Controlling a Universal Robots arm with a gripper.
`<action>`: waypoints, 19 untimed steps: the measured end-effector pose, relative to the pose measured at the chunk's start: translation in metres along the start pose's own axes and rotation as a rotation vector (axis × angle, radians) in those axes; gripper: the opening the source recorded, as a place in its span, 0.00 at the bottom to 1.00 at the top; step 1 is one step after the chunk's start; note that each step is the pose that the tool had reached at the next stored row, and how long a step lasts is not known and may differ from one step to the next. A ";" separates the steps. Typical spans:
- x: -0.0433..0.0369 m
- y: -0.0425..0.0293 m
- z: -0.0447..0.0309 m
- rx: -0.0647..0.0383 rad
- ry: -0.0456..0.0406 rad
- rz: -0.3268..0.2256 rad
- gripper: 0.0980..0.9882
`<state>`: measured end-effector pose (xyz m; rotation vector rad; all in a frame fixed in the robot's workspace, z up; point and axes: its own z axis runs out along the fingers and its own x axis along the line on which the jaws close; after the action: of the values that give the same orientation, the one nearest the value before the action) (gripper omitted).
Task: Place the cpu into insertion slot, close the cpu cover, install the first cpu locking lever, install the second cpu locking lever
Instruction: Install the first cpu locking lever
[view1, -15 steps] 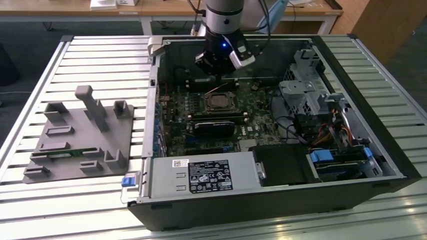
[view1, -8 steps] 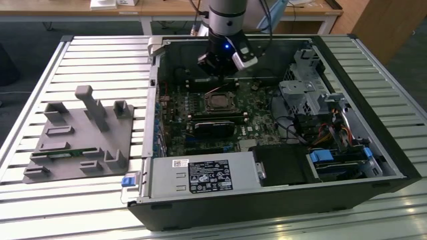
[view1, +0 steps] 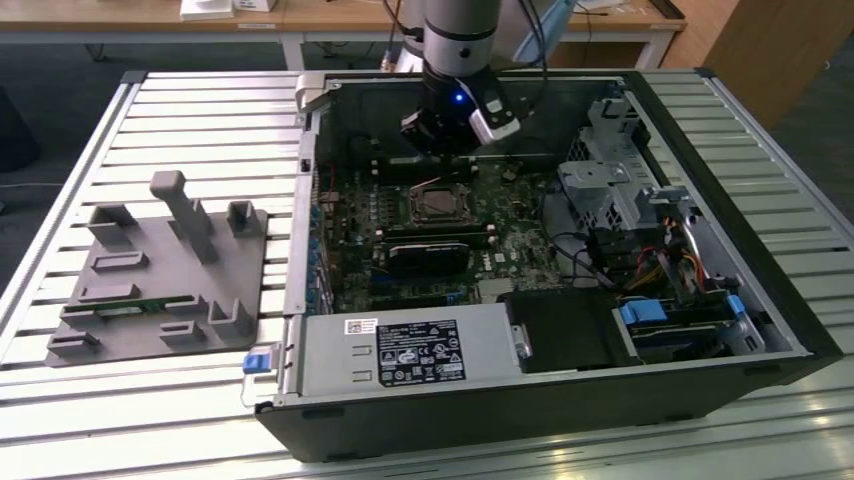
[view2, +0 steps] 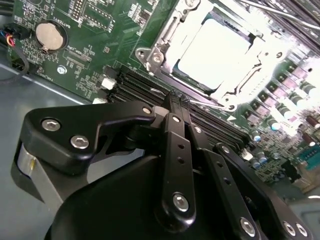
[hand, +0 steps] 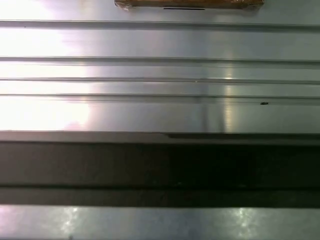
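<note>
An open computer case (view1: 747, 290) lies on its side on a slatted metal bench (view1: 200, 110), its green motherboard (view1: 350, 215) facing up. The arm reaches down into the case, and its black end effector (view1: 434, 150) hangs just above the board, close beside the slot (view1: 437, 205) on the far side from the power supply (view1: 407, 352).

In the second wrist view the end effector (view2: 175, 102) has its fingers (view2: 176, 145) pressed together, narrow, with nothing between them; their tips sit over the long black memory slots (view2: 145, 90). Just beyond lies the cpu (view2: 215, 50), its bright metal top seated flat in the slot. The cover (view2: 167, 42) lies down around it, framing the chip through its cutout.

To the exterior view's left, a grey fixture tray (view1: 154, 280) rests on the bench, close beside the case.
</note>
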<state>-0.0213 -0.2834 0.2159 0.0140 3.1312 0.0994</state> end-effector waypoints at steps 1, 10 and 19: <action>-0.0011 0.0000 0.0011 0.000 -0.0001 0.000 0.01; -0.0043 -0.0006 0.0098 0.005 -0.0001 0.000 0.01; -0.0051 -0.0007 0.0152 0.026 -0.0002 0.000 0.01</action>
<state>-0.0160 -0.2832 0.2007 0.0138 3.1321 0.0584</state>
